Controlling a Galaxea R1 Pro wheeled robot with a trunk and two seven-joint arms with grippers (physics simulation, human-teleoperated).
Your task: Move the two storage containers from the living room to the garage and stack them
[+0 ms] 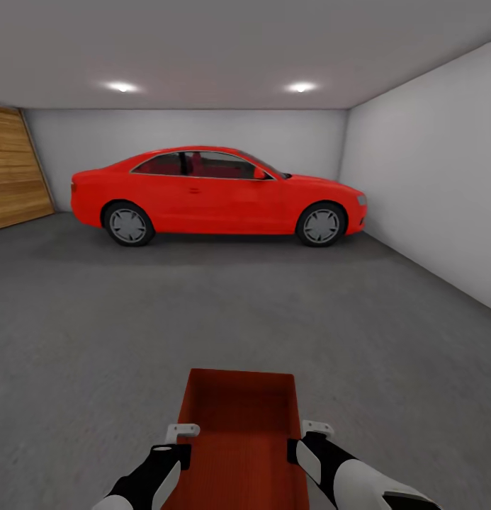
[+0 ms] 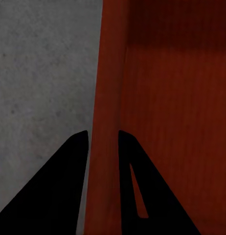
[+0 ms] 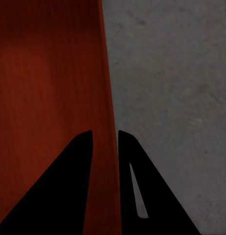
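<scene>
Grey concrete floor [image 1: 96, 319] spreads beneath the claw-held storage container [image 1: 241, 425].

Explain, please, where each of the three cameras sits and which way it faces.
Head view: from the robot's head, forward and down at the red car, garage floor and storage container; both forearms show.
Left wrist view: along the left fingers, straddling the container's wall.
Right wrist view: along the right fingers, straddling the opposite wall.
All three share the container and the grey floor.
</scene>
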